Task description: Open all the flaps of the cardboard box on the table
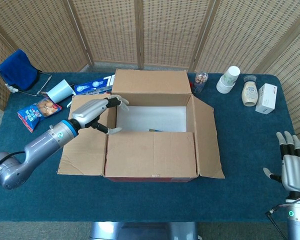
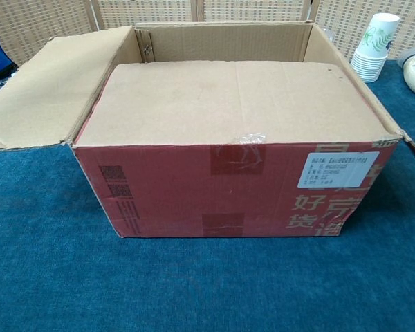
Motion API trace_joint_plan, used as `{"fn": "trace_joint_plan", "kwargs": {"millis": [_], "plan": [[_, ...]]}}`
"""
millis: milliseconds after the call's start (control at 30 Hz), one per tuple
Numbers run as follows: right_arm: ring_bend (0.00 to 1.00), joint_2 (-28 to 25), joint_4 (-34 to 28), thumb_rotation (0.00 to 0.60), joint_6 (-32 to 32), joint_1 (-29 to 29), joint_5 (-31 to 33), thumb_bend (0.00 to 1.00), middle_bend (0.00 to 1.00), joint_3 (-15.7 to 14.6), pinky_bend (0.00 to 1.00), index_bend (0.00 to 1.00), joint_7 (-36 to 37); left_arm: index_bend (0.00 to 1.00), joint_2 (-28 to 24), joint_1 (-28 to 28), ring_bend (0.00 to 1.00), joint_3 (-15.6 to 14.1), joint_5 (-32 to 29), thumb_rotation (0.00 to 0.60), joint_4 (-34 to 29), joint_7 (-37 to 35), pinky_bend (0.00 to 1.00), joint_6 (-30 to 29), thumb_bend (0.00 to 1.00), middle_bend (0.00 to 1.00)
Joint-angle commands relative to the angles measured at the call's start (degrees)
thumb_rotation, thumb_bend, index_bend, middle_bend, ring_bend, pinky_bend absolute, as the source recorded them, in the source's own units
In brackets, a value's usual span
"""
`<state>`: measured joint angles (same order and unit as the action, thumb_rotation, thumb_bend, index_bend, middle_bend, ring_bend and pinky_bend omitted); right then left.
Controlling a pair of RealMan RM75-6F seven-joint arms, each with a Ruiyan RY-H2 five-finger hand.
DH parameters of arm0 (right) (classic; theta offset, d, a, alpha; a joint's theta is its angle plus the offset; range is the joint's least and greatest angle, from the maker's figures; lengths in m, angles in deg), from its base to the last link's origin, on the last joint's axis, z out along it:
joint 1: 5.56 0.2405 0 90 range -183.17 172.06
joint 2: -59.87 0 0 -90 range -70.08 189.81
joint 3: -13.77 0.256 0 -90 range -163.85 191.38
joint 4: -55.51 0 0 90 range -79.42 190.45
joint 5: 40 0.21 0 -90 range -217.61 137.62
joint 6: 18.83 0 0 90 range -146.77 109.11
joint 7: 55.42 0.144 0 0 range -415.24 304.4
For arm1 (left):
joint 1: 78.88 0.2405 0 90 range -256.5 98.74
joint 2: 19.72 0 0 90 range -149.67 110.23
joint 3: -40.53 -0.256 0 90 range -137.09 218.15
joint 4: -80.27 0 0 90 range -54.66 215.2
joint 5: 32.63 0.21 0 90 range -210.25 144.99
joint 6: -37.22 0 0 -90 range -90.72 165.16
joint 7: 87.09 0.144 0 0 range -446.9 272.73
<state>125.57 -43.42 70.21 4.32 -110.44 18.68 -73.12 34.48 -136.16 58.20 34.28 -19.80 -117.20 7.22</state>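
The cardboard box (image 1: 152, 177) (image 2: 235, 187) stands mid-table with red sides. Its near flap (image 1: 151, 153) (image 2: 228, 100) lies folded down over the opening. The left flap (image 1: 84, 140) (image 2: 45, 90), right flap (image 1: 208, 140) and far flap (image 1: 151, 81) are folded outward. My left hand (image 1: 96, 114) hovers over the left flap by the box's left rim, fingers spread, holding nothing, fingertips near the near flap's left corner. My right hand (image 1: 295, 165) is held up at the table's right edge, open and empty. The chest view shows neither hand.
Left of the box lie a snack bag (image 1: 37, 112), a tipped cup (image 1: 60, 91), a blue carton (image 1: 92, 85) and a blue cloth (image 1: 17, 70). At the back right stand a small jar (image 1: 200, 80), stacked cups (image 1: 228, 79) (image 2: 373, 47), a bottle (image 1: 249, 92) and a white box (image 1: 266, 98).
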Motion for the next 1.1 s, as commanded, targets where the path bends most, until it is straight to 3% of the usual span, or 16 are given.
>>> {"fn": "trace_joint_plan", "kwargs": {"millis": [33,233,467,600,867,1100], "plan": [[0.0,0.0,2.3,0.6,0.6,-0.2,-5.7,0.0,0.05,-0.9,0.06,0.08,3.3,0.27,1.2,-2.3,0.12,0.0,-3.5,0.494,0.5,2.5,0.19,2.1,0.11,0.2],[0.0,0.9,5.5,0.6,2.6,-0.8,-13.0,0.0,0.05,-2.5,0.06,0.09,5.1,0.27,2.4,-5.8,0.12,-0.8,-10.1,0.491,2.2,5.8,0.2,4.8,0.1,0.2],[0.0,0.7,5.1,0.6,2.7,-1.7,-16.0,0.0,0.06,-3.4,0.06,0.1,5.0,0.24,4.5,-10.5,0.13,-3.0,-17.3,0.489,4.6,10.0,0.22,6.9,0.1,0.2],[0.0,0.5,3.8,0.6,1.7,-2.3,-15.3,0.0,0.07,-3.4,0.06,0.11,7.9,0.22,6.0,-14.1,0.13,-5.4,-21.9,0.487,6.9,12.0,0.21,9.9,0.1,0.2],[0.0,0.4,3.2,0.6,0.8,-2.8,-15.0,0.0,0.07,-2.7,0.06,0.1,9.4,0.19,6.8,-19.1,0.05,-9.0,-28.6,0.485,7.7,14.4,0.16,10.4,0.1,0.13],[0.0,0.2,3.5,0.6,-0.2,-2.8,-15.1,0.0,0.07,-2.2,0.06,0.1,11.1,0.16,7.3,-23.8,0.05,-13.1,-34.9,0.49,6.9,17.6,0.19,9.4,0.2,0.1]]}}
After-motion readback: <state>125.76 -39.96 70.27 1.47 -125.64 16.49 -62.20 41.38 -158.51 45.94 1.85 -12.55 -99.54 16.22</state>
